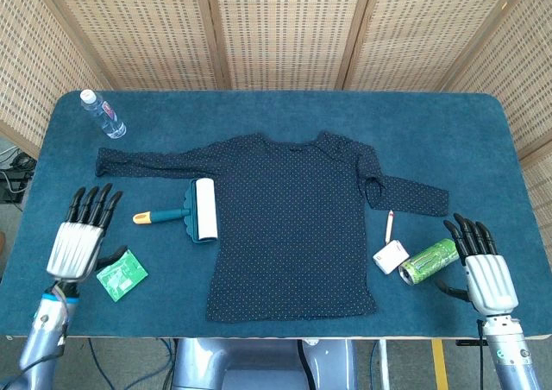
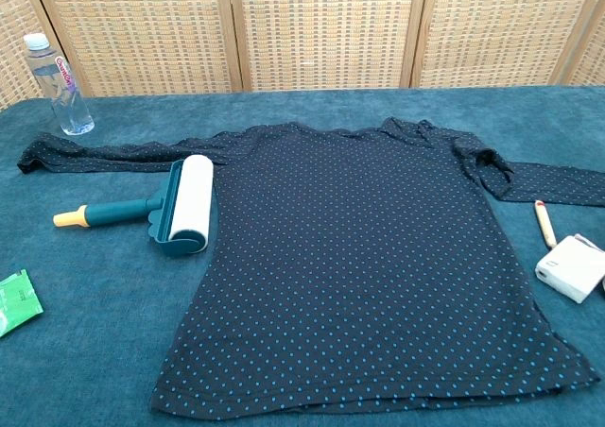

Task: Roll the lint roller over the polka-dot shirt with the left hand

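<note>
The lint roller (image 1: 188, 215) lies on the blue counter (image 1: 276, 114) at the left edge of the polka-dot shirt (image 1: 293, 226), its white drum just beside or barely over the shirt's side seam below the left sleeve. In the head view the drum's long axis runs roughly front to back, along the shirt's side, while the teal handle sticks out crosswise toward the counter's left side and ends in a small orange tip that points away from the shirt. The chest view shows the same lie, with the drum tilted slightly so its far end leans toward the shirt. The shirt is spread flat, neck toward the far side, one sleeve stretched out to the left and the other to the right. The left hand (image 1: 79, 239) sits near the front left corner, well apart from the roller, holding nothing, its fingers straight and slightly apart. Just beside it lies a green packet (image 1: 122, 274). The right hand (image 1: 486, 271) rests near the front right corner with its fingers also straight and apart, empty, close to a green can (image 1: 429, 261) lying on its side. A white box (image 1: 391, 256) and a small pen-like stick (image 1: 390, 225) lie between the can and the shirt. A water bottle (image 1: 104, 115) lies at the far left.
</note>
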`<state>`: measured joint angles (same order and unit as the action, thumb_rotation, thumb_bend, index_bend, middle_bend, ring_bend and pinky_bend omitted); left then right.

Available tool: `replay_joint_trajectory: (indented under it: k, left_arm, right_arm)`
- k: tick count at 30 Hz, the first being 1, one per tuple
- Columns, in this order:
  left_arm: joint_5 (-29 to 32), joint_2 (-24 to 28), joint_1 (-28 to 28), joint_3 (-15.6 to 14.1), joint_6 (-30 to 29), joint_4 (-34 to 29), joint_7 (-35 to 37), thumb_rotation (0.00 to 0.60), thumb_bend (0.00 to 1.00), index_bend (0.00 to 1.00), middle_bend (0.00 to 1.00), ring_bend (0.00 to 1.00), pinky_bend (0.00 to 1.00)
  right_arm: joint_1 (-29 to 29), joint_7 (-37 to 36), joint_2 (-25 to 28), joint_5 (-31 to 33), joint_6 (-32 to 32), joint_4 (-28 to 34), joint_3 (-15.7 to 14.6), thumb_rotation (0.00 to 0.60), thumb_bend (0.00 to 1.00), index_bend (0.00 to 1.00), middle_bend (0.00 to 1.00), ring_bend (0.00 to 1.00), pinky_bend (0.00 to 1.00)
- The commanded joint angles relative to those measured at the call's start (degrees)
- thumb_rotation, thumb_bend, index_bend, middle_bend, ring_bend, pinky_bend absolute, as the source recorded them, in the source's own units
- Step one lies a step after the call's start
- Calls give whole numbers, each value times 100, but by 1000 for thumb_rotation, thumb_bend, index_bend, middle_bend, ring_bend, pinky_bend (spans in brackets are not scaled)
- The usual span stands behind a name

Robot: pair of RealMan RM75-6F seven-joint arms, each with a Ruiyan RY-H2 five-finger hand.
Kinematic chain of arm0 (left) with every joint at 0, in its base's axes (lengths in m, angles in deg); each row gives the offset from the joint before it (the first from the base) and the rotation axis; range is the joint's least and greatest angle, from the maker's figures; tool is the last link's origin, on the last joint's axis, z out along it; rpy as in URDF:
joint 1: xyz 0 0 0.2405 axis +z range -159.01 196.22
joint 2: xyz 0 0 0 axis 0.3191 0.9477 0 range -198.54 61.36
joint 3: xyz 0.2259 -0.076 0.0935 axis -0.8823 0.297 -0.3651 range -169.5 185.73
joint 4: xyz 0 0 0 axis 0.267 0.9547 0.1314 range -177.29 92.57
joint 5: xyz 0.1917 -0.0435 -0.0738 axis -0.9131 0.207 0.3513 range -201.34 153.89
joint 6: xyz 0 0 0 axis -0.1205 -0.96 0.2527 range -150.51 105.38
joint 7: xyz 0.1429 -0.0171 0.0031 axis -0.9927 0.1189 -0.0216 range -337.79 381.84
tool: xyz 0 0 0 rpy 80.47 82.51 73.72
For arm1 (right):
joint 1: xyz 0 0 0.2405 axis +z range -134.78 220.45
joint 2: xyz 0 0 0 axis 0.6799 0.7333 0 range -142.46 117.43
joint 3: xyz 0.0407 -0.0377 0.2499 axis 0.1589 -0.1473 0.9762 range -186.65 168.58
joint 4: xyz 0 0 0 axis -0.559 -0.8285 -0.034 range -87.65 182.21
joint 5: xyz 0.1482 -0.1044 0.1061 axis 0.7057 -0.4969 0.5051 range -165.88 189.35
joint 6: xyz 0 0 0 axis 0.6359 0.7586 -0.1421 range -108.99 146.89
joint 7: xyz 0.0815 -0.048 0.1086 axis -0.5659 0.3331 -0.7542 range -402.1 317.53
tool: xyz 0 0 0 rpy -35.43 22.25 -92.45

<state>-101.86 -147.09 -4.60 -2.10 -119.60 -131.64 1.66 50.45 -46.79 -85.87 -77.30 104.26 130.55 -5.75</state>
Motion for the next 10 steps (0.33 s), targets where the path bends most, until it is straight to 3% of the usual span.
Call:
replay_joint_trajectory:
  k: [1,10]
  left_arm:
    - [-232,-19,419,-151,-238,217,306,600,212,7,0,0,0]
    - [-288,-36,846,-16,-182,701,687,600,212,7,0,0,0]
  right_arm:
    - [-15,22,11,-17,41,28,7,600,42,0,0,0,0]
    - [-46,48,61,-67,122,101,1,600,43,0,0,0,0]
